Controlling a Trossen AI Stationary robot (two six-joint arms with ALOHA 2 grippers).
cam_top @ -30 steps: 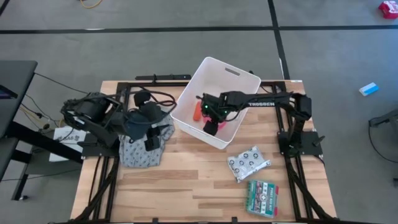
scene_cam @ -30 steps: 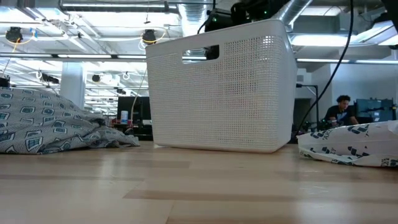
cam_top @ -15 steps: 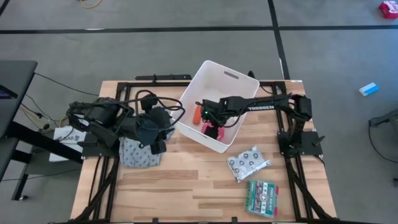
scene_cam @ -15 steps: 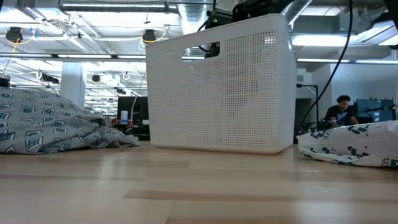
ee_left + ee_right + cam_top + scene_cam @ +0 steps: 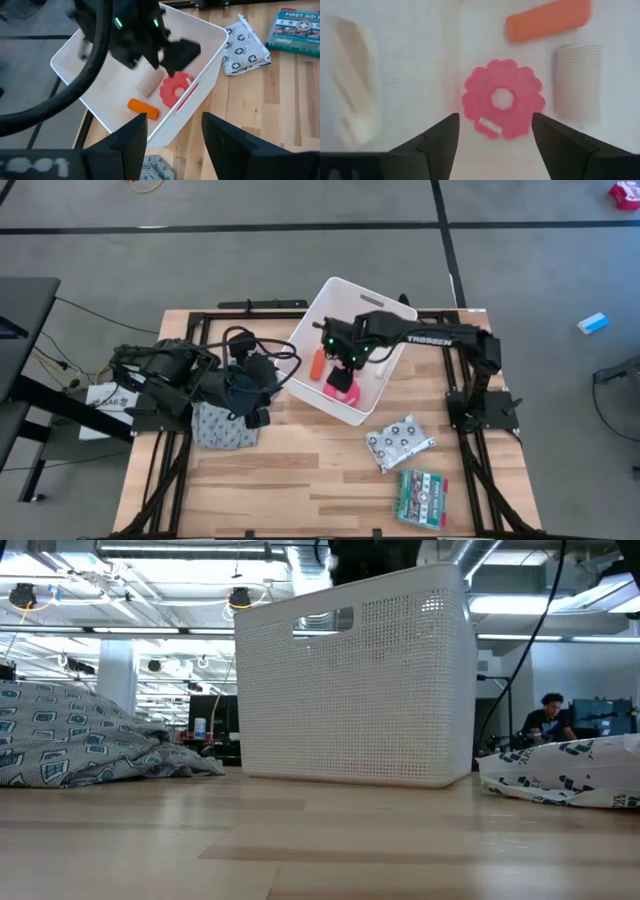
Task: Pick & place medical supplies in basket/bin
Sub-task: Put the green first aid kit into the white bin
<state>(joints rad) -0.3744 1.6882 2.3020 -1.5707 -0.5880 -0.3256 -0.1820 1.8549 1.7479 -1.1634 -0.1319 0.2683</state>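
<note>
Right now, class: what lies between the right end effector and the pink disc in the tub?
Nothing. In the right wrist view, the open right end effector hangs just above the pink disc, with the orange cylinder and beige gauze roll beside it on the white tub floor.

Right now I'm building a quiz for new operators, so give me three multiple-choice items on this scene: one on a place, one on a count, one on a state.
1. Where does the pink round disc lie?
A. on the cloth
B. inside the white tub
C. on the bare table

2. How many supplies lie on the table outside the tub?
A. two
B. none
C. four

3. How does the right pincer stand?
A. shut on the disc
B. shut on the orange cylinder
C. open above the disc

Key: 1 B, the right wrist view shows the disc on the tub's floor beside the orange cylinder and beige gauze roll. 2 A, the high view shows the clear spotted packet and the green-red printed box on the wood. 3 C, its fingers stand apart and hold nothing.
</note>
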